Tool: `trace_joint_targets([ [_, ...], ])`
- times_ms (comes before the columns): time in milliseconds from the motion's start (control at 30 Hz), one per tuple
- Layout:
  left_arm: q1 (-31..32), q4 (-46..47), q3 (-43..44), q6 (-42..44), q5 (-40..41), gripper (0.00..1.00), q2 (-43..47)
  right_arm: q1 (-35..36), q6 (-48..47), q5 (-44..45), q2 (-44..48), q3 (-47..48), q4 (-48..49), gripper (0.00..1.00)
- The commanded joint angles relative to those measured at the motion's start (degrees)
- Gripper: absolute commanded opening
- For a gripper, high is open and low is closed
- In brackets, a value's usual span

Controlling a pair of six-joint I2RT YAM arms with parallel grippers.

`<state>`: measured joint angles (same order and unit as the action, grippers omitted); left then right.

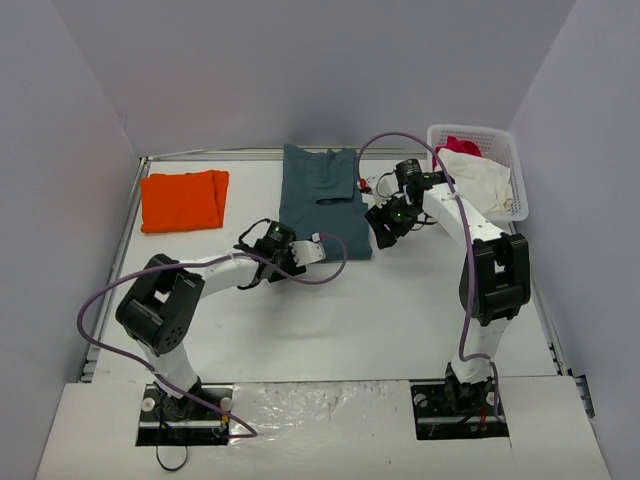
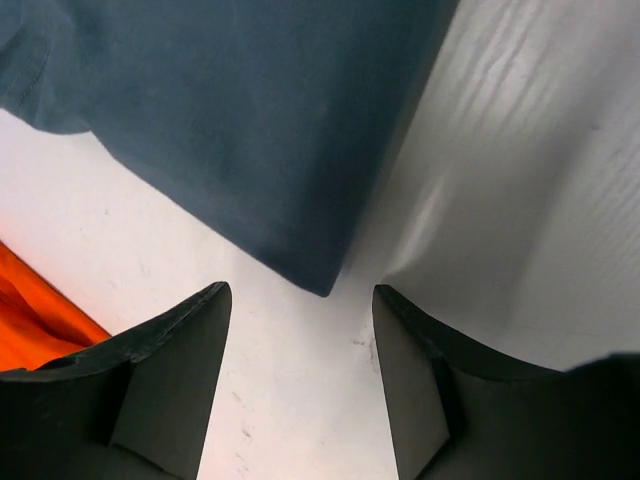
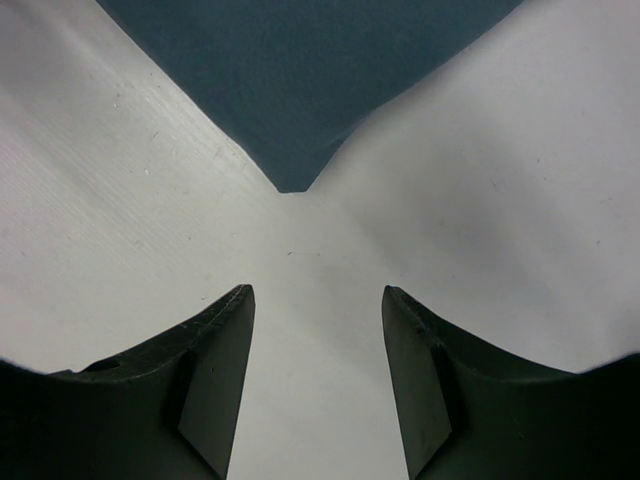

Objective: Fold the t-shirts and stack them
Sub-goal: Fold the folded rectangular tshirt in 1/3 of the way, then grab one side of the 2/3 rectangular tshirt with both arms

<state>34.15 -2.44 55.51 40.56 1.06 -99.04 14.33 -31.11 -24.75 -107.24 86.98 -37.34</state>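
A slate-blue t-shirt [image 1: 322, 200] lies flat in a long folded strip at the back middle of the table. A folded orange t-shirt [image 1: 183, 199] lies to its left. My left gripper [image 1: 285, 250] is open and empty just off the blue shirt's near left corner [image 2: 322, 285]; orange cloth [image 2: 40, 320] shows at the left edge of that view. My right gripper [image 1: 383, 232] is open and empty just off the near right corner [image 3: 290, 185]. Neither gripper touches the cloth.
A white basket [image 1: 478, 170] at the back right holds a white garment [image 1: 480, 182] and a red-pink garment [image 1: 458, 146]. White walls stand on three sides. Purple cables loop off both arms.
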Motion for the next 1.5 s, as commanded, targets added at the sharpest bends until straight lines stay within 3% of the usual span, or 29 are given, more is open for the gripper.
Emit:
trace_joint_targets([
  [0,-2.24,-0.38,1.62,0.14,1.23,0.57,-0.27,0.0,-0.18,0.76,1.69,0.12,-1.51,0.5],
  [533,-4.89,-6.79,4.7,-3.91,-8.79,0.56,0.96,-0.09,-0.97,3.13,1.69,-1.2,-1.59,0.5],
  [1067,-4.09,-5.03,4.7,-4.43,-7.83,0.56,-1.5,-0.09,-1.23,3.57,0.72,-0.93,-1.59,0.51],
  [1200,-3.92,-5.03,5.84,-4.61,-5.81,0.52,-3.26,-0.09,-1.23,3.48,0.72,-0.93,-1.59,0.51],
  [1333,-4.0,-6.87,7.77,-4.96,-5.46,0.35,-4.92,-0.09,-1.32,3.48,0.63,-0.93,-1.59,0.51],
  [1467,-3.92,-7.93,8.83,-4.87,-5.63,0.3,-5.63,-0.09,-1.41,3.75,0.89,-1.11,-1.68,0.51],
])
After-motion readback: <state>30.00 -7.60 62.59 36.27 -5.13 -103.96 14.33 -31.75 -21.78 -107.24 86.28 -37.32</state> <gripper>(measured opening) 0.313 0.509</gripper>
